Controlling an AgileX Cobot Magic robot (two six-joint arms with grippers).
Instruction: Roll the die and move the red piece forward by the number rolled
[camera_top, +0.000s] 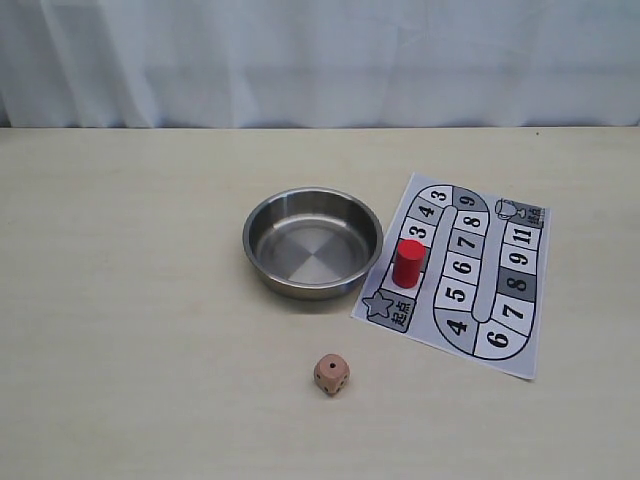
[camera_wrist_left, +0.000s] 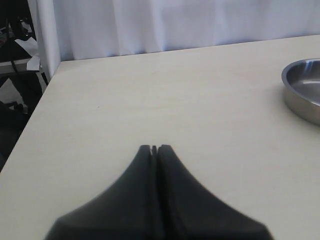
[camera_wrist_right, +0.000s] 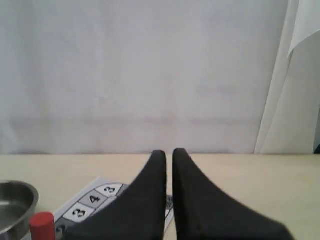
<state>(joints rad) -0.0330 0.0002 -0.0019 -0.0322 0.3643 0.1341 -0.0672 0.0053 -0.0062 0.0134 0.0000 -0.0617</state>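
Die (camera_top: 331, 374): tan-pink cube, rounded corners, one dark pip on top, on table (camera_top: 120, 350) in front of steel bowl (camera_top: 252, 240). Red piece (camera_top: 408, 263): plain upright cylinder on board (camera_top: 520, 345), between star square and square 3. Bowl shows only bare polished floor. Left gripper (camera_wrist_left: 154, 148) jaws pressed together; right gripper (camera_wrist_right: 169, 152) jaws nearly touching, gripping nothing.
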